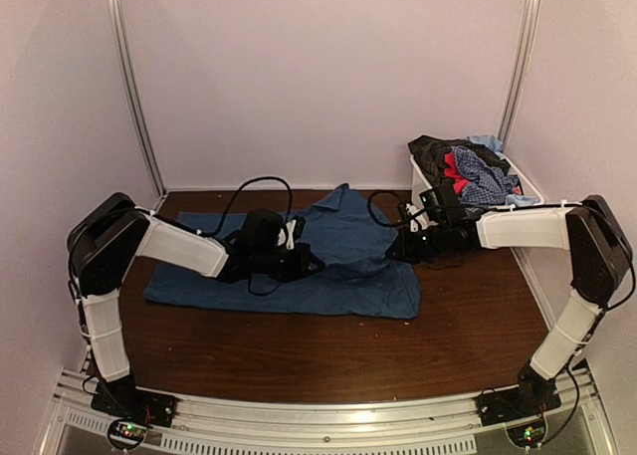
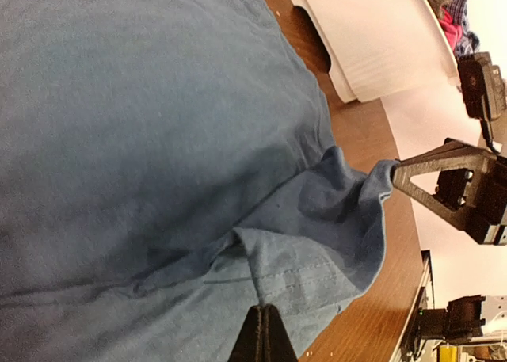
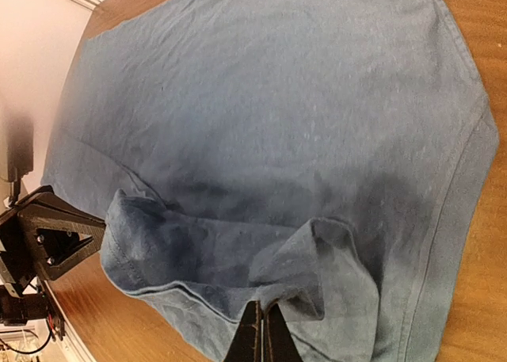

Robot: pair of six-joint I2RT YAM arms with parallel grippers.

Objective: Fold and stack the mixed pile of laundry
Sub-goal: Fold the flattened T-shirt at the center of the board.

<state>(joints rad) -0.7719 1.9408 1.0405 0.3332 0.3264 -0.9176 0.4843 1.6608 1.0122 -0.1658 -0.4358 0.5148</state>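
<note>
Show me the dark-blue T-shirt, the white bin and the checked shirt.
dark-blue T-shirt (image 1: 348, 266): top external view, on its flat middle.
white bin (image 2: 372, 37): left wrist view, on its outer side wall.
checked shirt (image 1: 485, 181): top external view, on the part heaped in the bin.

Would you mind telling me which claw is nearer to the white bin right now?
Right. The right claw grips the blue T-shirt just in front of the white bin; the left claw pinches the shirt farther left, mid-table.
</note>
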